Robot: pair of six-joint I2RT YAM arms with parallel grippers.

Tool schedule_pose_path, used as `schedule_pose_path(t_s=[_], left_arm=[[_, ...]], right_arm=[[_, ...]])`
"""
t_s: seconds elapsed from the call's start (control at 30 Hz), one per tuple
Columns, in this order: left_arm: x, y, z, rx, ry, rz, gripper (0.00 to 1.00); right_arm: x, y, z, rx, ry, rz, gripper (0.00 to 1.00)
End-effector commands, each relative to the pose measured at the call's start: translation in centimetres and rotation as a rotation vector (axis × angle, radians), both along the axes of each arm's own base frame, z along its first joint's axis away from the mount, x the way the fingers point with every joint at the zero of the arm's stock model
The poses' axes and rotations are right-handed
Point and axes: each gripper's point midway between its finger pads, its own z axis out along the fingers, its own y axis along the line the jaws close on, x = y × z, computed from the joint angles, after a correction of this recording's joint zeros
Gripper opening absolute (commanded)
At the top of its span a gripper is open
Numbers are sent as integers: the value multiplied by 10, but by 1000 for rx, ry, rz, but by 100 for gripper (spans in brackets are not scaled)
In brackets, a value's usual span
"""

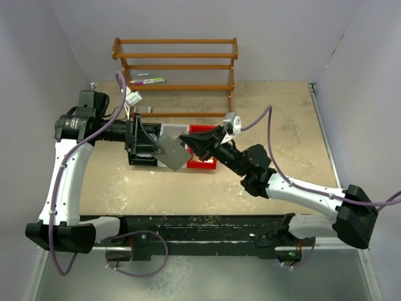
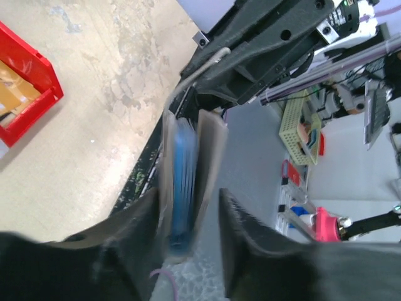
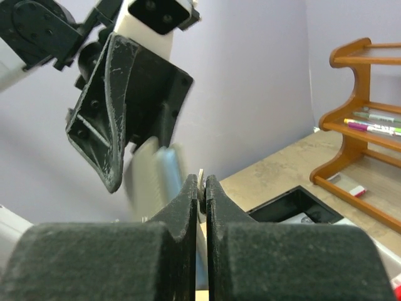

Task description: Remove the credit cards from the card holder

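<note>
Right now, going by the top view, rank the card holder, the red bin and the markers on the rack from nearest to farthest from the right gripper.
1. card holder: at the right gripper fingertips, on its left.
2. red bin: on the table, partly hidden under the gripper.
3. markers: on the wooden rack at the table's far edge.

A wooden rack (image 1: 175, 56) stands at the far edge of the tabletop (image 1: 282, 119), left of centre, with a few coloured markers (image 1: 148, 80) lying on a middle shelf. Nearer, around mid-table, a red bin (image 1: 202, 131) holds something tan, with a black bin (image 3: 282, 202) off to its left.
</note>
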Motion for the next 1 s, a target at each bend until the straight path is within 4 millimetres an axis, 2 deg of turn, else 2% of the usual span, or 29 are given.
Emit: schedule_pose_path(t_s=[0.0, 0.07, 0.13, 0.17, 0.23, 0.3, 0.4, 0.47, 0.6, 0.67, 0.9, 0.97], left_arm=[[-2, 1, 5, 8, -126, -26, 58], [-4, 2, 2, 17, -145, -35, 69], [-5, 3, -2, 22, -162, -41, 75], [-6, 3, -3, 27, -173, -43, 77], [-7, 4, -7, 39, -197, -44, 80], [-7, 5, -10, 52, -226, -38, 80], [-9, 8, -14, 75, -292, -28, 83], [-9, 10, -14, 94, -351, -10, 84], [-14, 13, -8, 113, -500, 20, 84], [-13, 14, -3, 115, -556, 46, 81], [1, 13, -2, 98, -550, 87, 67], [4, 13, -4, 99, -535, 91, 66]], right_arm=[[-24, -8, 64, 71, -89, 89, 0], [-32, -3, 67, 23, -89, 143, 0], [-40, 3, 71, -18, -90, 191, 0], [-43, 5, 70, -41, -88, 216, 0], [-50, 6, 82, -57, -99, 248, 0], [-52, 6, 85, -75, -93, 260, 0], [-47, 5, 88, -100, -72, 233, 0], [-40, 2, 96, -113, -90, 182, 0], [-39, 4, 101, -115, -65, 189, 0], [-42, 6, 103, -110, -68, 208, 0], [-46, 25, 97, -133, -35, 257, 0], [-46, 29, 96, -138, -23, 252, 0]])
